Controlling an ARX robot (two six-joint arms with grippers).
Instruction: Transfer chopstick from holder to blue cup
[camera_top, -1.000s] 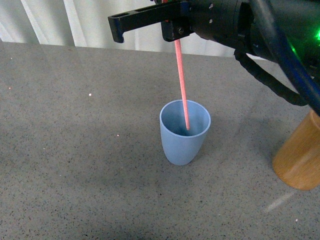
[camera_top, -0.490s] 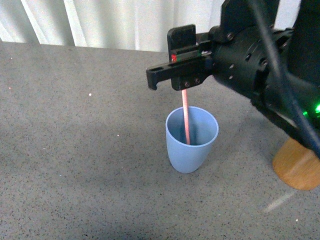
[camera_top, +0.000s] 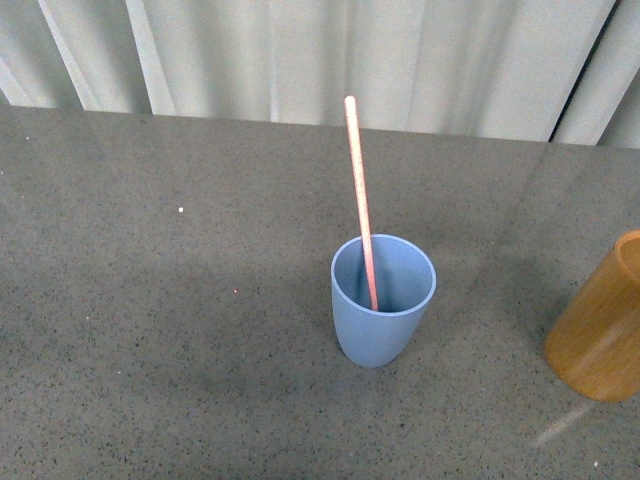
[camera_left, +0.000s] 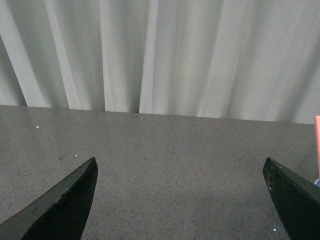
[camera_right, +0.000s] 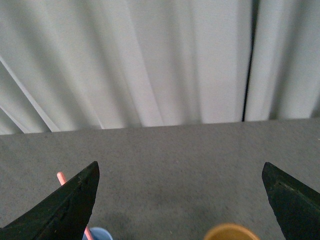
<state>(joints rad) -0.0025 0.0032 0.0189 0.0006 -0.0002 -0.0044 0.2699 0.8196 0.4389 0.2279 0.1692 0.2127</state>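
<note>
A salmon-pink chopstick (camera_top: 358, 200) stands in the light blue cup (camera_top: 382, 325) in the middle of the table, leaning toward the back left, free of any gripper. The orange-brown holder (camera_top: 602, 330) stands at the right edge of the front view, cut off by the frame. Neither arm shows in the front view. My left gripper (camera_left: 180, 200) is open and empty over bare table; the chopstick's tip (camera_left: 317, 145) shows at that view's edge. My right gripper (camera_right: 180, 200) is open and empty, with the holder's rim (camera_right: 231, 233), the cup's rim (camera_right: 99, 234) and the chopstick (camera_right: 62, 178) below it.
The grey speckled table (camera_top: 180, 300) runs back to a white pleated curtain (camera_top: 300, 50). A dark gap in the curtain (camera_top: 580, 70) shows at the back right.
My right gripper let go of the chopstick and drew back out of the front view. The chopstick now stands alone in the blue cup, which sits a little right of where it was.
</note>
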